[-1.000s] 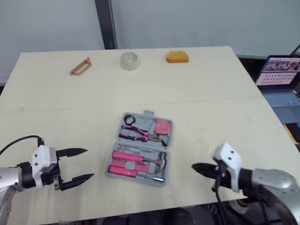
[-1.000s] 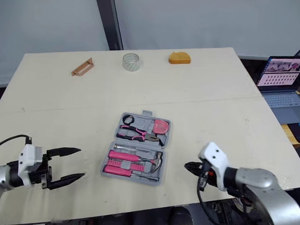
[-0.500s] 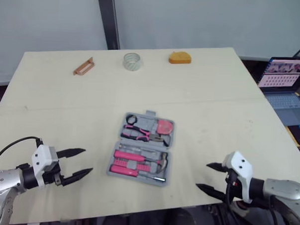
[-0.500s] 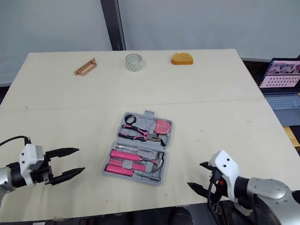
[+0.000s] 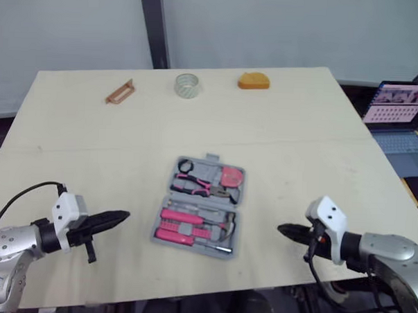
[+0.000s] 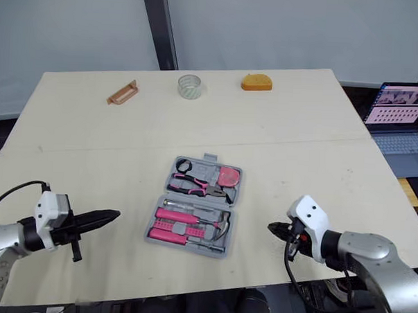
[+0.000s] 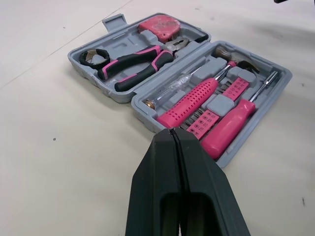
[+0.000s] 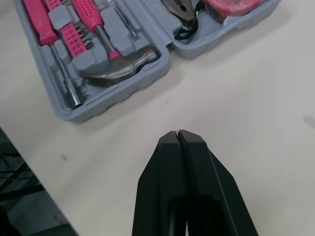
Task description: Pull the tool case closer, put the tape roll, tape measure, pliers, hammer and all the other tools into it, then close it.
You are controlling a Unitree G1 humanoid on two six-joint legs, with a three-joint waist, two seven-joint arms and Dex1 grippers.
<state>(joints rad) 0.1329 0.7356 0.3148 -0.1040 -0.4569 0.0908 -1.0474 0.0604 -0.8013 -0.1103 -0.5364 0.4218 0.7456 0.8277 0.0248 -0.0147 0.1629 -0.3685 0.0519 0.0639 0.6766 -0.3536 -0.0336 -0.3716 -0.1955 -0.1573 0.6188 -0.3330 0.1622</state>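
Both pairs of fingers have come together since half a second ago, when each stood apart. The left gripper [image 5: 125, 214] now has its fingers pressed into one black wedge, holding nothing and aimed at the near-left side of the tool case [image 5: 200, 208]. The right gripper [image 5: 282, 230] is likewise closed and empty, pointing at the case from the other side. Both sit low over the counter [image 5: 299, 153], near the case but apart from it.

The case lies open flat in the middle of the counter, its two halves hinged side by side. The pliers [image 5: 194, 186] and a pink-red rounded tool, probably the tape measure, sit in the far half. The hammer [image 5: 223, 226] and pink-handled drivers lie seated in the near half.

Closed fingers suit a push or a hook better than a pinch, so the pose reads as readying to nudge the case nearer or fold a half over.

Far back, a clear glass [image 5: 188, 85] stands near the rear edge, well apart from the case. An orange object [image 5: 254, 81] and a brown handle-shaped piece [image 5: 120, 91] flank it along that edge.

Bare counter surrounds the case on all sides, with room to drag it toward the front edge. A laptop [image 5: 403, 127] sits off the counter's right side.
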